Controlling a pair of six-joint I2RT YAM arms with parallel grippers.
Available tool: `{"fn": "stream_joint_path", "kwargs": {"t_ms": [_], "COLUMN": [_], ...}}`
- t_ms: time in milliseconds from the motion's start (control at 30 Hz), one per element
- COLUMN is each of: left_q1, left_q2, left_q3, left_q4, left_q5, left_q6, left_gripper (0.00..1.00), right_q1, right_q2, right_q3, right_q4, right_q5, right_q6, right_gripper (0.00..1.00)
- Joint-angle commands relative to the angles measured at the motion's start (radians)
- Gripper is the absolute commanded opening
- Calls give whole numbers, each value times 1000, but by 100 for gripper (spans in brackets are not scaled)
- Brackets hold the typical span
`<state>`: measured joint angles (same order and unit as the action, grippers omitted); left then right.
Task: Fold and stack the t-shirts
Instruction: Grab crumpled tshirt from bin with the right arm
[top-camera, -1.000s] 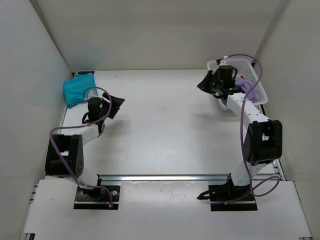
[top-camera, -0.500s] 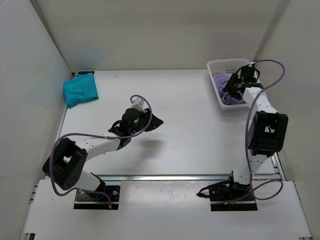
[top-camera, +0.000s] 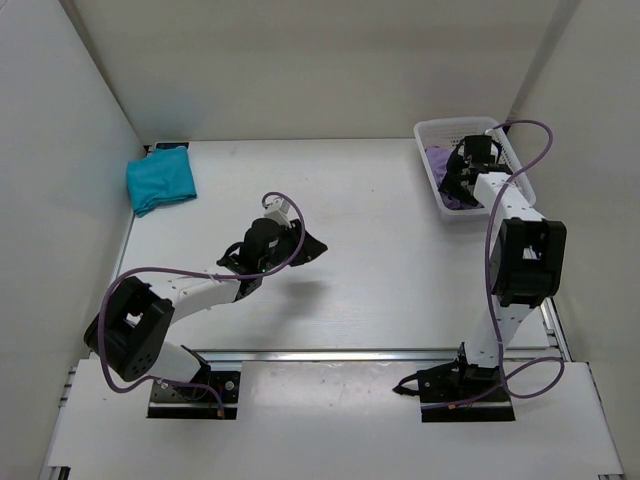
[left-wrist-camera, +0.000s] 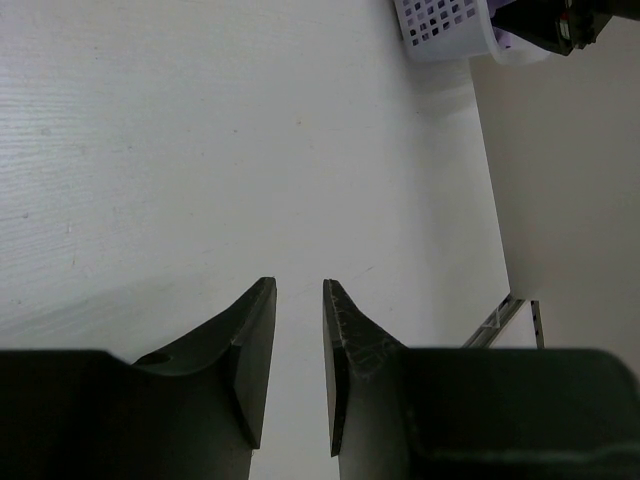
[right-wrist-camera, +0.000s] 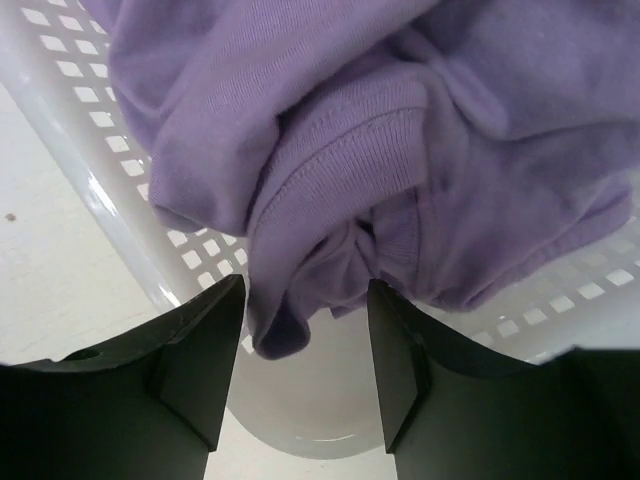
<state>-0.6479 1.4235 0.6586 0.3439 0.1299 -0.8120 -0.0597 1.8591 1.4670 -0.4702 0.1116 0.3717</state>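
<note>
Top external view: fetching step, right gripper (right-wrist-camera: 305, 300) gaping empty astride a fold of lavender shirt (right-wrist-camera: 400, 150) in basket (right-wrist-camera: 75, 85) at 1 o'clock, left gripper (left-wrist-camera: 298, 300) barely parted, empty, at centre, teal shirt (top-camera: 160, 180) at 10 o'clock; next, probably pinch fold, lift clear.

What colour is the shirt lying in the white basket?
The shirt is light lavender purple, seen best in the right wrist view.

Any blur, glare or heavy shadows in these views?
Top external: even light, sharp, a soft shadow on the table under the left gripper. Left wrist: bright table, fingers silhouetted. Right wrist: lavender t-shirt crisp, ribbing visible.
</note>
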Motion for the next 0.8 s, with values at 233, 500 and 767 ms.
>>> {"fn": "stream_joint_path", "kwargs": {"t_ms": [233, 500, 767], "left_q1": [10, 18, 51], "left_q2": [-34, -38, -49], "left_q3": [-8, -10, -17], "left_q4": [6, 17, 27], "left_q5": [-1, 13, 42], "left_q6": [10, -9, -42], "left_gripper": [36, 36, 38], "right_q1": [-18, 4, 265], "right_q2": [26, -329, -535], "right_q3": [19, -45, 224], "right_q4": [13, 226, 257], "right_q5": [-96, -183, -475], "right_q6": [33, 49, 1], "right_gripper": [17, 0, 0]}}
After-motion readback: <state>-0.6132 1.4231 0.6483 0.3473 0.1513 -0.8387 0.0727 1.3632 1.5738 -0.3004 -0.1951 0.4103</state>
